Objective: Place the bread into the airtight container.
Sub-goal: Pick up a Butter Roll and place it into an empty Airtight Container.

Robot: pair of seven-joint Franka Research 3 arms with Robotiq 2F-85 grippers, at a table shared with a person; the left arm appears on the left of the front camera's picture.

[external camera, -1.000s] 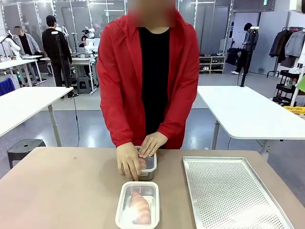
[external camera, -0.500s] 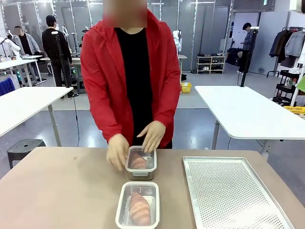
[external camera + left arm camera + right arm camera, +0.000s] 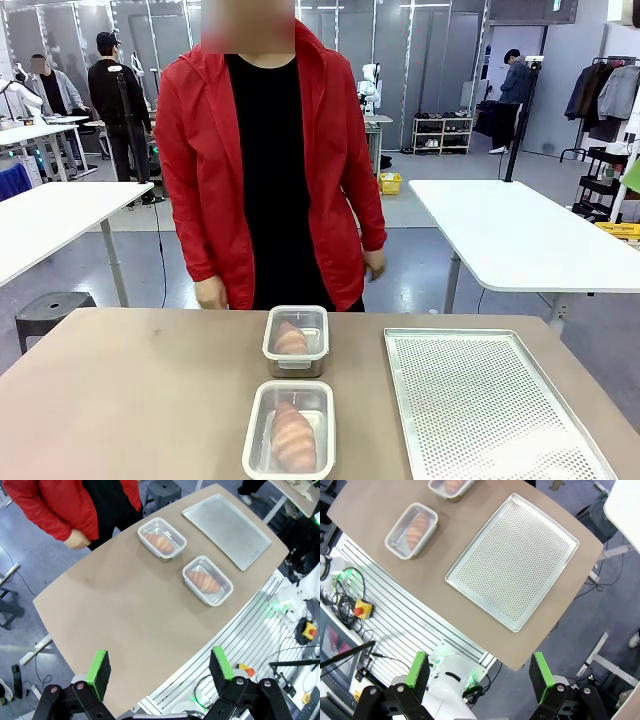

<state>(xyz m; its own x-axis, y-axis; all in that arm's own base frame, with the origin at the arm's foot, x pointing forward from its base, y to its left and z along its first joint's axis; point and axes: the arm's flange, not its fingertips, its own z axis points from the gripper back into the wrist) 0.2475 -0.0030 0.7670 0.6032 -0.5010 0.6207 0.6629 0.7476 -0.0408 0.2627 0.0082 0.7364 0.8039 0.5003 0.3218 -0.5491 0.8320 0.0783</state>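
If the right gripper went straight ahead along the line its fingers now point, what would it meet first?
Most likely the perforated metal tray: the open right gripper hangs high above the table, and the tray lies dead ahead between its fingers. Nothing stands in between, though depth is hard to judge.

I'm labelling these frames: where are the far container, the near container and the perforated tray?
far container (image 3: 296, 340), front view, on its clear lid
near container (image 3: 290, 430), front view, on its lid
perforated tray (image 3: 480, 400), front view, on its bare middle

Two lidded containers (image 3: 161, 538) (image 3: 207, 580), each holding bread (image 3: 158, 541), are sitting beside a metal tray (image 3: 227, 529). The left gripper (image 3: 161, 666) is hovering wide open above the table (image 3: 125, 615).
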